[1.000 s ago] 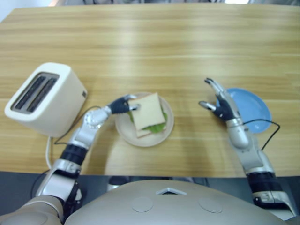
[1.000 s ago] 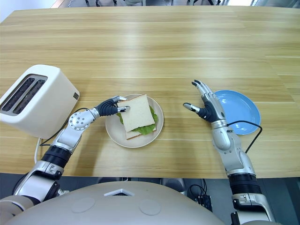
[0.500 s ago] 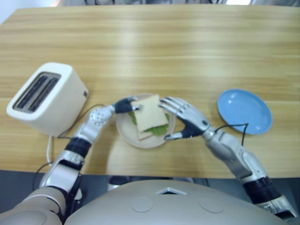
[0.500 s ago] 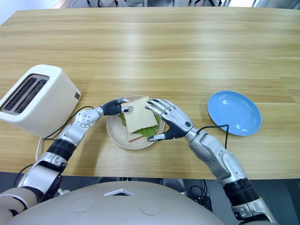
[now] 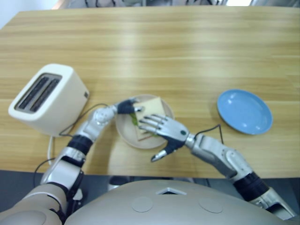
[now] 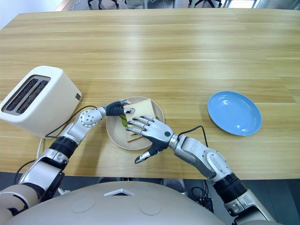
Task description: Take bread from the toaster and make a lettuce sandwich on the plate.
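A beige plate (image 6: 111, 137) near the table's front edge holds the sandwich: a top bread slice (image 6: 144, 108) over green lettuce (image 6: 123, 120). My left hand (image 6: 115, 108) rests at the plate's left rim, fingertips pinched on the slice's left corner. My right hand (image 6: 151, 133) lies palm down and spread over the sandwich's near half, hiding most of it, with its thumb off the plate's front rim. The white toaster (image 6: 40, 99) stands at the left, both slots dark.
An empty blue plate (image 6: 234, 112) sits at the right. The toaster's white cord (image 5: 48, 151) hangs over the front edge at the left. Bare wood stretches across the far half of the table (image 6: 154, 47).
My right hand swung left from beside the blue plate, over the sandwich, and has come down flat on its near half. My left hand stayed at the bread's left corner.
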